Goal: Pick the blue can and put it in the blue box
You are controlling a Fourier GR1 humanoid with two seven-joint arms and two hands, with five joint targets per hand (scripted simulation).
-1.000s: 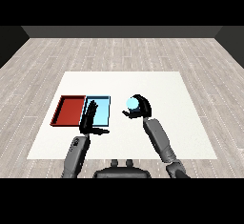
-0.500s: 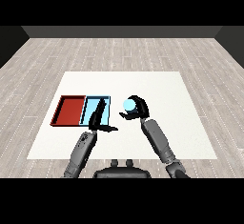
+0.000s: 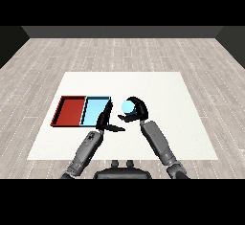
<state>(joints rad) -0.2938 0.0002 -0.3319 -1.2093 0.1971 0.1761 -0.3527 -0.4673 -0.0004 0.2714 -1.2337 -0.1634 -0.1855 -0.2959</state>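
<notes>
Two trays lie side by side, red (image 3: 70, 111) left of blue (image 3: 95, 110). The right hand (image 3: 137, 110) curls round the can (image 3: 127, 106), held just right of the blue tray. The left hand (image 3: 106, 120) moves right toward the can with fingers straight.

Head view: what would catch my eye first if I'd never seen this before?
Probably the blue can, held above the white table with the right robot hand curled round it, near the middle. Just left of it, a red tray and a light blue tray lie side by side, with the left robot hand at the blue tray's near right corner.
</notes>
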